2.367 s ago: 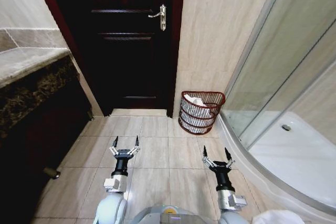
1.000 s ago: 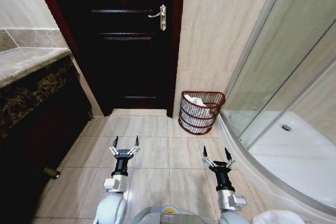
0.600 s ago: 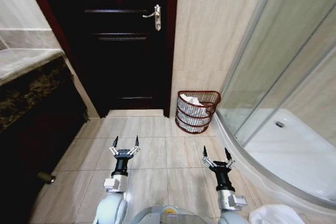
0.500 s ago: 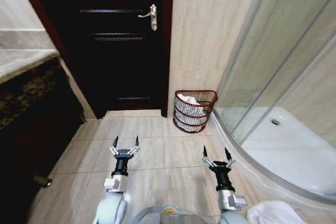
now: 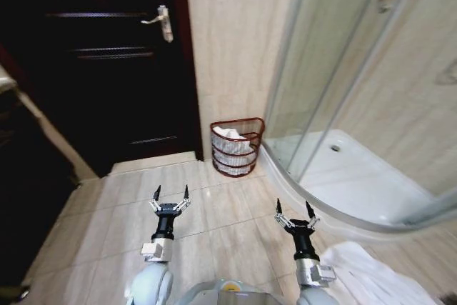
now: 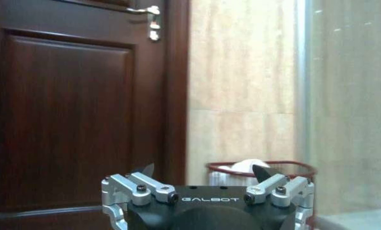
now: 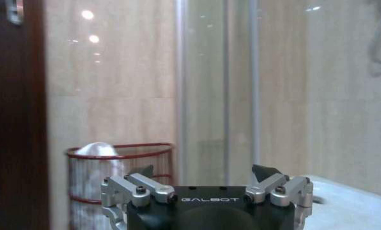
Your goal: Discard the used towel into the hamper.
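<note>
The hamper [image 5: 237,147] is a small reddish-brown slatted basket standing on the floor against the beige wall, between the door and the shower. White cloth [image 5: 230,134] shows inside it. A white towel [image 5: 368,275] lies crumpled on the floor tiles at the lower right, beside my right arm. My left gripper [image 5: 171,195] and right gripper [image 5: 293,209] hang open and empty over the floor, well short of the hamper. The wrist views show the hamper [image 6: 294,168] [image 7: 123,179] ahead of the open left gripper [image 6: 203,170] and right gripper [image 7: 203,170].
A dark wooden door [image 5: 107,69] stands left of the hamper. A glass shower enclosure [image 5: 343,69] with a raised curved tray rim [image 5: 314,208] takes up the right. A dark cabinet [image 5: 21,198] borders the left. Tiled floor [image 5: 214,212] lies open ahead.
The camera has swung to the right: door and hamper sit further left in the picture, and more of the shower and the floor towel show. Both arms hold the same pose.
</note>
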You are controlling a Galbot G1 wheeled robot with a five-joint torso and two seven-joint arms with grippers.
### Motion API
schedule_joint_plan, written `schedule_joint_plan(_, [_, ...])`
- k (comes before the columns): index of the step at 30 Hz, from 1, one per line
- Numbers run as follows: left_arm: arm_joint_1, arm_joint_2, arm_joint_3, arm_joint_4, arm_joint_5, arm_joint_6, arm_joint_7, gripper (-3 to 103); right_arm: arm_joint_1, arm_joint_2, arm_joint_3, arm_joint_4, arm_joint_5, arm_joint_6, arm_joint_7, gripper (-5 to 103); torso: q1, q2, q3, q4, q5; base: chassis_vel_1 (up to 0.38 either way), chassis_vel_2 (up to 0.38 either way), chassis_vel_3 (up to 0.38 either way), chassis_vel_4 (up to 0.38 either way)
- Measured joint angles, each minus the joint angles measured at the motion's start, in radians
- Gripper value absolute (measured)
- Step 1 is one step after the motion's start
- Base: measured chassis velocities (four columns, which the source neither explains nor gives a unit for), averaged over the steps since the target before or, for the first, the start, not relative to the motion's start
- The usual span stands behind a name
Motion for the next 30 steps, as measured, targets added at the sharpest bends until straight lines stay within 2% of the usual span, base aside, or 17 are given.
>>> schedule_joint_plan(30, [0.000, 0.000, 0.000, 0.000, 0.000, 0.000, 0.000, 100, 0.000, 0.000, 0.000, 0.000, 0.000, 0.000, 0.000, 100, 0.000, 0.000, 0.000, 0.0001, -0.0002, -0.127, -0.129, -0.120, -0.122])
